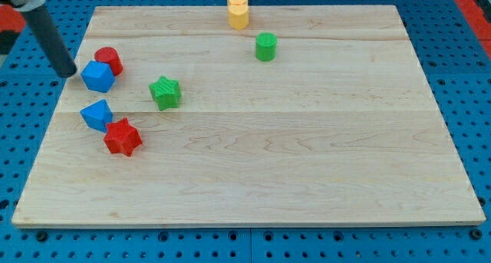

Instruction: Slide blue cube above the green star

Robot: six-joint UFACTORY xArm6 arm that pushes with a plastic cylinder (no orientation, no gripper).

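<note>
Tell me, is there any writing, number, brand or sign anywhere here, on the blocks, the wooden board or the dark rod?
None: no text can be read anywhere in this view.
The wooden board is bare wood grain.
The blue cube, green star and other blocks are plain coloured.
The dark rod, with my tip just left of the blue cube, carries no mark.

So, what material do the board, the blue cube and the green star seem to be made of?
Board: light wood, matte, with visible grain and plank seams. Blue cube and green star: solid uniform colour with a slight sheen, probably plastic, though painted wood cannot be excluded. My tip sits just to the view's left of the blue cube.
</note>
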